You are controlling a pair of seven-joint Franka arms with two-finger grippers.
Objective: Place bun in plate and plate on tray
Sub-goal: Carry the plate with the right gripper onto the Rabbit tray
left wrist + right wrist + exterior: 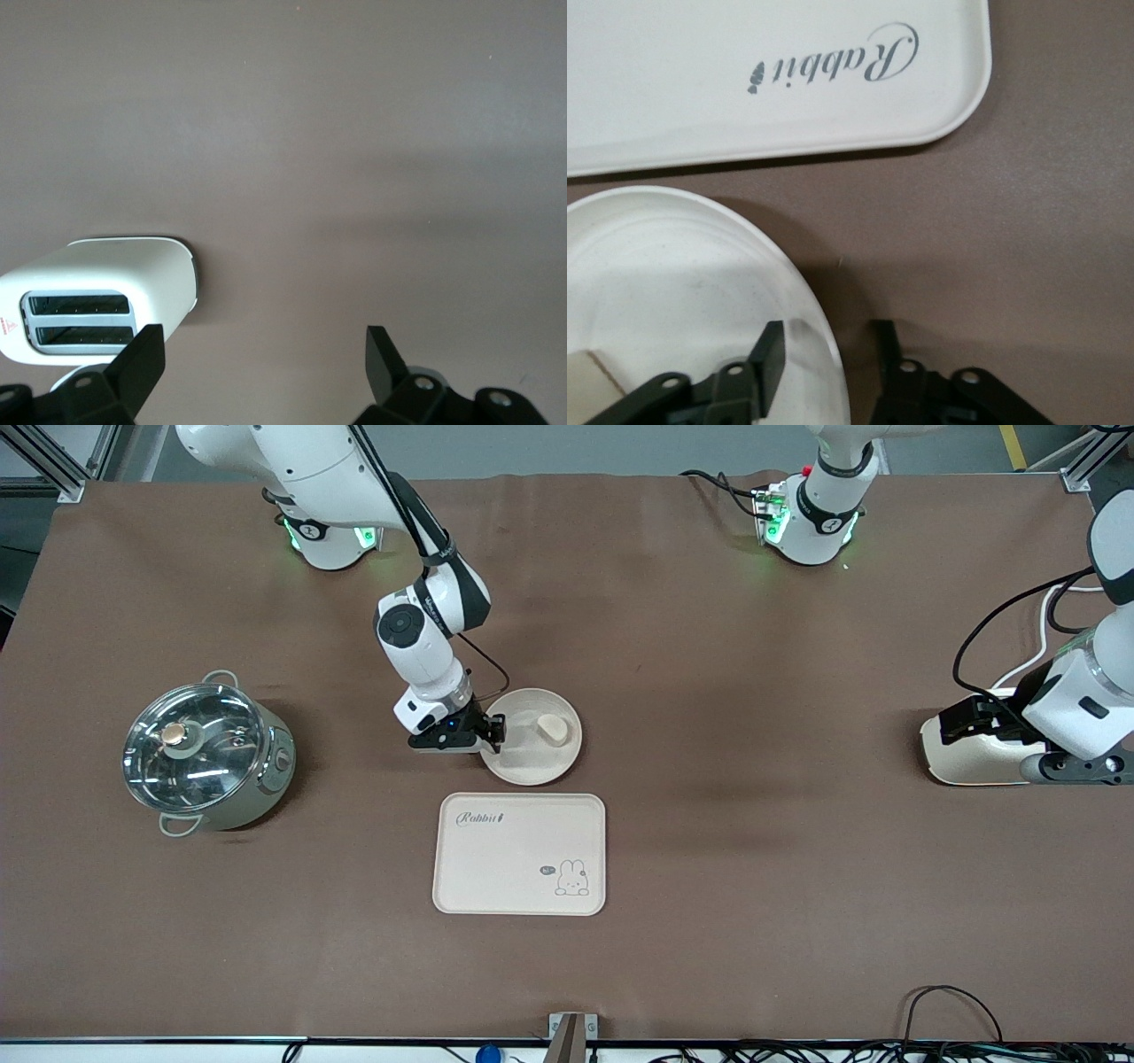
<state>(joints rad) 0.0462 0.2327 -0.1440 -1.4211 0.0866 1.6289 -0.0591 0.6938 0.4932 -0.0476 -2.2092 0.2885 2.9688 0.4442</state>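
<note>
Tray (519,854), cream with "Rabbit" lettering, lies nearest the front camera. Just beside it and slightly farther sits the round plate (532,737), with the bun (552,729) already resting inside. The right gripper (493,737) is at the plate's rim on the side toward the right arm's end, its fingers (770,351) apart and straddling the rim, one inside and one outside. A good grasp likely means closing firmly on the rim, then lifting level so the bun does not slide. The left gripper (262,354) waits open above the toaster (970,749).
</note>
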